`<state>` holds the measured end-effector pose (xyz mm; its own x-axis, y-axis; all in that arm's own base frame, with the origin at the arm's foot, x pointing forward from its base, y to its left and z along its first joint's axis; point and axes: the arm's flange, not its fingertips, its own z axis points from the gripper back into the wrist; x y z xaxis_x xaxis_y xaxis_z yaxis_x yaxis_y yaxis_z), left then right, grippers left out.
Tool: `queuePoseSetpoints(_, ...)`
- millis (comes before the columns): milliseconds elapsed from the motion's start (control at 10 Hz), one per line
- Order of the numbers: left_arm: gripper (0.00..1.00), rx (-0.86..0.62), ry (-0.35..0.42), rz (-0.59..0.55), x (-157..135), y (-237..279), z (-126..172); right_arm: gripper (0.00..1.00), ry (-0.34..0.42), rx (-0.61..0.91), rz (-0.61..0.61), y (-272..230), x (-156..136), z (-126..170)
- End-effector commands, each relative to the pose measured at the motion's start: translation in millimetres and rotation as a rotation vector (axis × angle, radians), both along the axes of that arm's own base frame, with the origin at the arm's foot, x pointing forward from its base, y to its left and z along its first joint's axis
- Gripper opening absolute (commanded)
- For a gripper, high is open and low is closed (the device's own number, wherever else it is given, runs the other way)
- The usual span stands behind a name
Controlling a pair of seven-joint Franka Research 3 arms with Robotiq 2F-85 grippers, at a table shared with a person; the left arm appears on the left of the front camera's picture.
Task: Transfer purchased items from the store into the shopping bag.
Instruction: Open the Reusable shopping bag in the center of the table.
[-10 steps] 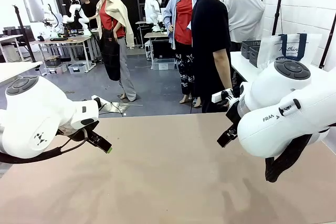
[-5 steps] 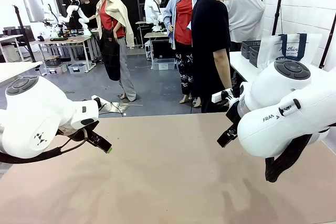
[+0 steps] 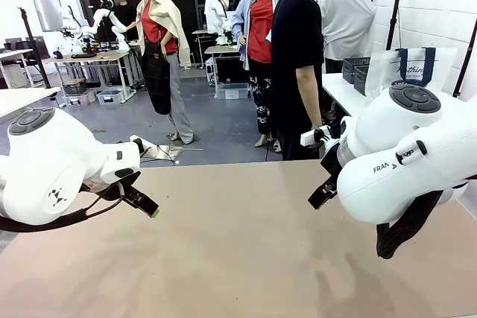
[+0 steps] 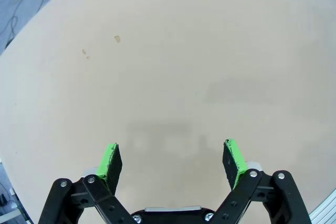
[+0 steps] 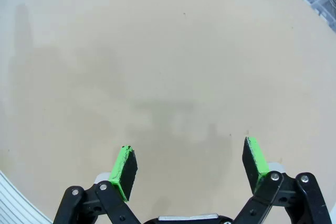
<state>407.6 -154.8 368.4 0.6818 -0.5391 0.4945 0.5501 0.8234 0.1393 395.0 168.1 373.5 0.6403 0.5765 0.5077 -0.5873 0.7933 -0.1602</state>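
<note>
The left gripper hangs above the left side of the beige table. Its green pads are spread wide, and between them I see the bare table surface. The right gripper hangs above the right side of the same table, and its pads are also spread wide over bare surface. The shopping bag stands upright at the far right, on a white side table behind the right arm, which hides its lower part. Dark baskets stand just beside the bag, on its left. A person in a black shirt stands at the far edge of the beige table.
</note>
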Motion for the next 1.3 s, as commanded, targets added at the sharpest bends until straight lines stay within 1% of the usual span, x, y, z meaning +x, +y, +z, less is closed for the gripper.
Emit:
queuePoseSetpoints(0,1.00,-0.002,0.001,0.003,0.4,1.7,0.0,1.00,0.000,0.000,0.000,-0.1,0.0,0.0)
queuePoseSetpoints(1200,1.00,-0.002,0.001,0.003,0.4,1.7,0.0,1.00,0.000,0.000,0.000,-0.1,0.0,0.0)
